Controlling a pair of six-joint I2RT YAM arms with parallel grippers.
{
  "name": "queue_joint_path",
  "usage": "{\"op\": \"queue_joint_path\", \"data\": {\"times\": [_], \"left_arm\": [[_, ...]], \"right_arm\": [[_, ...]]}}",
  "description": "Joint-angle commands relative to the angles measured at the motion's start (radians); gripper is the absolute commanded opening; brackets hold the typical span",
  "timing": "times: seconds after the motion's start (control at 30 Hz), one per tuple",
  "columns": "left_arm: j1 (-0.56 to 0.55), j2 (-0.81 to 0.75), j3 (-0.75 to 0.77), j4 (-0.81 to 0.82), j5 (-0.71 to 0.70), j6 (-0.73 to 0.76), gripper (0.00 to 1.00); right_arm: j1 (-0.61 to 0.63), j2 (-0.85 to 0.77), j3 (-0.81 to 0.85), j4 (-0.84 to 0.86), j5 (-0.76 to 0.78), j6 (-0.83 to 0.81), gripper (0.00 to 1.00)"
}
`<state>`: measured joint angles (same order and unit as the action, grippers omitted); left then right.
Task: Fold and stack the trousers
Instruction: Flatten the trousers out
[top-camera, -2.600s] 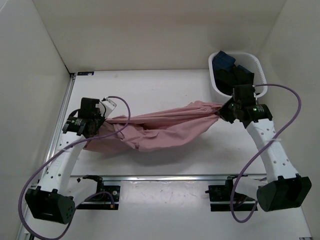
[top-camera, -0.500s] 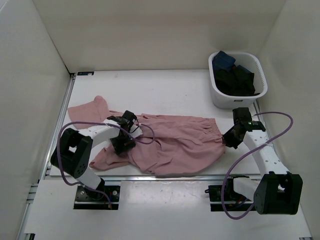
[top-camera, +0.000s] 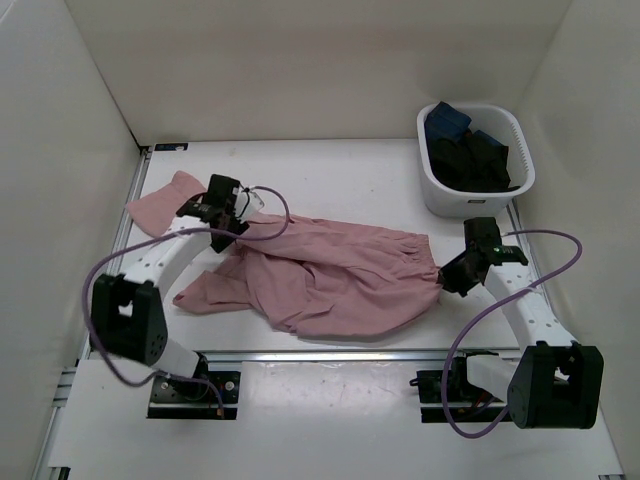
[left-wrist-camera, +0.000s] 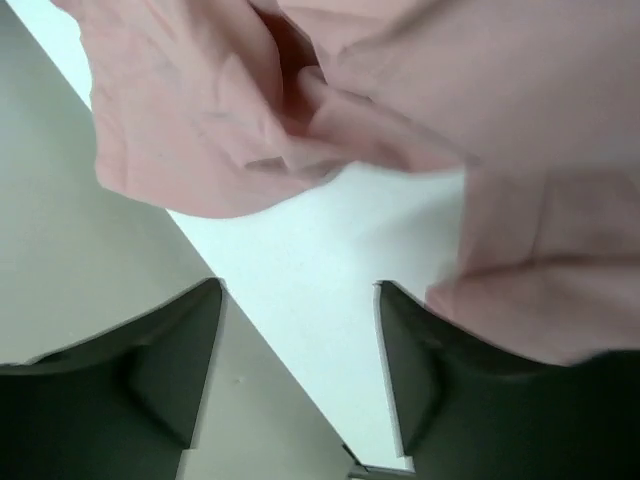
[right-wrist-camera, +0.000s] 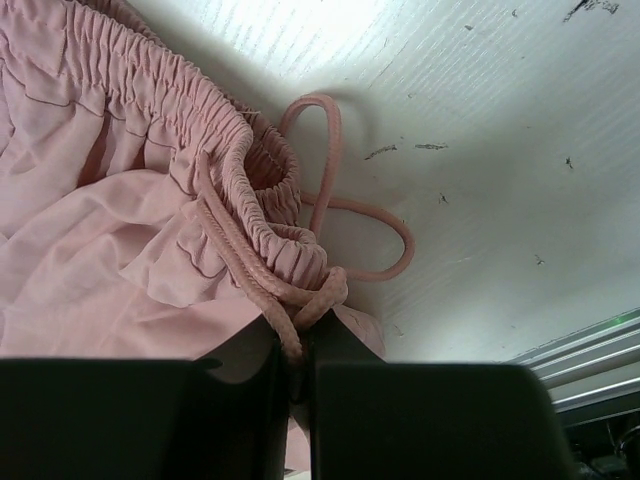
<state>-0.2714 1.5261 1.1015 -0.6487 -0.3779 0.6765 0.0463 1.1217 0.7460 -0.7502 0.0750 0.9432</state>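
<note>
The dusty-pink trousers (top-camera: 330, 275) lie rumpled across the middle of the table, one leg end (top-camera: 155, 205) reaching toward the left wall. My left gripper (top-camera: 205, 203) hovers over that leg. In the left wrist view it (left-wrist-camera: 300, 290) stands open with only bare table between its fingers (left-wrist-camera: 180, 370), and pink fabric (left-wrist-camera: 400, 90) lies just ahead. My right gripper (top-camera: 448, 277) sits at the gathered waistband (right-wrist-camera: 180, 110) on the right. It (right-wrist-camera: 300, 340) is shut on the waistband's edge and the braided drawstring (right-wrist-camera: 340, 150).
A white basket (top-camera: 432, 190) with dark black and blue clothes (top-camera: 470, 155) stands at the back right. White walls close in the table on the left, back and right. A metal rail (top-camera: 330, 353) runs along the front edge.
The trousers, earlier stretched between both grippers, now lie on the table. Over the last half second my left gripper moved back and left over the leg. The right gripper barely moved.
</note>
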Motion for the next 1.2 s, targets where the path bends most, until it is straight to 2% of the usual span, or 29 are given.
{"op": "queue_joint_path", "data": {"times": [0.0,0.1,0.2,0.27,0.47,0.57,0.83,0.93,1.03,1.17], "left_arm": [[-0.009,-0.163,-0.056,-0.187,0.133,0.07,0.69],[-0.076,-0.217,-0.164,-0.274,0.165,0.086,0.66],[-0.136,-0.228,-0.32,-0.223,0.081,0.034,0.7],[-0.176,-0.172,-0.385,-0.198,0.025,-0.001,0.7],[-0.186,-0.097,-0.329,-0.148,-0.01,-0.086,0.7],[-0.186,-0.075,-0.328,-0.103,-0.042,-0.086,0.66],[-0.186,-0.066,-0.339,-0.103,0.022,-0.112,0.59],[-0.186,-0.057,-0.309,-0.114,0.013,-0.132,0.59],[-0.186,-0.096,-0.234,-0.178,0.085,-0.141,0.68],[-0.186,-0.096,-0.193,-0.215,0.111,-0.15,0.68]], "right_arm": [[0.004,0.007,0.042,0.031,-0.017,0.013,0.0],[0.004,0.007,0.052,0.031,-0.006,0.003,0.0],[0.004,0.007,0.052,0.031,0.003,0.003,0.0],[0.004,0.007,0.052,0.031,0.016,0.003,0.0],[0.004,0.007,0.052,0.02,0.026,-0.006,0.0],[0.004,0.007,0.052,0.011,0.026,-0.006,0.0],[0.004,0.007,0.042,0.011,0.026,-0.006,0.0],[0.004,0.007,0.042,0.011,0.026,-0.006,0.0],[0.004,0.016,0.042,0.011,0.026,-0.015,0.0],[0.004,0.016,0.042,0.011,0.026,-0.015,0.0]]}}
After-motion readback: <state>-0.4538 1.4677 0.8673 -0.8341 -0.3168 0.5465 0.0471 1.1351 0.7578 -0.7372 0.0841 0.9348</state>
